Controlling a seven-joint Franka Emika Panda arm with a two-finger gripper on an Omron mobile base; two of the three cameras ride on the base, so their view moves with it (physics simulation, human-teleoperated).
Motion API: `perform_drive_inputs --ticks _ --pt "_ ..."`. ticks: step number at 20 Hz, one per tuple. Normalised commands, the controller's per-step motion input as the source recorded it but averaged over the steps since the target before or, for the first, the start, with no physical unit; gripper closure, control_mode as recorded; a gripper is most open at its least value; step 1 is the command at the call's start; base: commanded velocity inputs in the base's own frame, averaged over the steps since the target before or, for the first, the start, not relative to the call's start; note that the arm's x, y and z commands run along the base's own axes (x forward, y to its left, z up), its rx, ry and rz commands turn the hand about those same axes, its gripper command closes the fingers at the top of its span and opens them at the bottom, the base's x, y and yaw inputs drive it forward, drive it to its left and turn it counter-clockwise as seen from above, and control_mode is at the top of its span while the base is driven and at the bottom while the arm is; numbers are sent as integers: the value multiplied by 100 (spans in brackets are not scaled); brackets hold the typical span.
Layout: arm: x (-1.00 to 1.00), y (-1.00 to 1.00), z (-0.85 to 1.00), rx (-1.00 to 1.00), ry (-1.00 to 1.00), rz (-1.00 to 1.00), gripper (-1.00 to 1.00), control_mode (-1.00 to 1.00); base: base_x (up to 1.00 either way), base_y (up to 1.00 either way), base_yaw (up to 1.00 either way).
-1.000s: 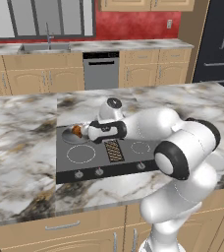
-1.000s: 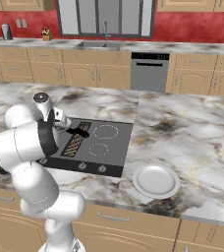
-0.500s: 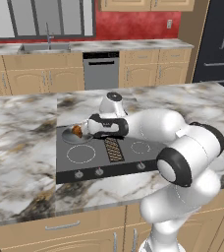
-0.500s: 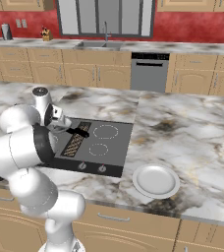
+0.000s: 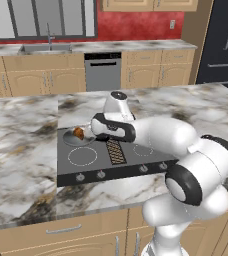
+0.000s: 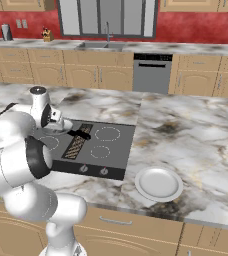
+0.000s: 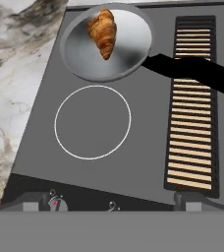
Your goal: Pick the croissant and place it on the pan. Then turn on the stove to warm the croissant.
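The croissant [image 7: 103, 32], brown-orange, lies inside the round silver pan [image 7: 128, 59] on the back left burner of the stove [image 7: 148, 142]. The pan's black handle [image 7: 197, 71] reaches over the brown grille strip [image 7: 192, 108]. My gripper [image 7: 111, 204] hangs open and empty over the front left ring burner [image 7: 92, 122], near the front knobs [image 7: 55, 203]. In the left base view the gripper [image 5: 97, 131] sits just right of the croissant [image 5: 79, 133] and pan [image 5: 76, 141]. The right base view has the gripper [image 6: 61, 125] over the stove [image 6: 106, 150], and there the croissant is hidden.
A round white plate [image 6: 158, 183] lies on the marble counter right of the stove. Several small knobs [image 5: 101, 174] line the stove's front edge. Cabinets, a sink and a dishwasher stand along the far wall.
The hand has drifted slightly towards the stove's front while the elbow swung. The croissant has stayed in the pan and the jaws have stayed open.
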Motion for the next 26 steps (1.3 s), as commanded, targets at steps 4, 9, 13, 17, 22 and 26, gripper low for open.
perform_drive_inputs --ticks 4,9,13,17,22,26 --pt "-24 -12 -26 0 -3 0 -100 -100 0 0 0" --pt "-24 -10 -29 0 -1 0 -100 -100 0 0 0" --pt "-8 -6 -24 -3 2 0 -100 -100 0 0 0" --pt "-5 0 -3 -1 2 0 -100 -100 0 0 0" --pt "-19 0 0 0 1 0 -100 -100 0 0 0" --pt "-27 0 0 0 0 0 -100 -100 0 0 0"
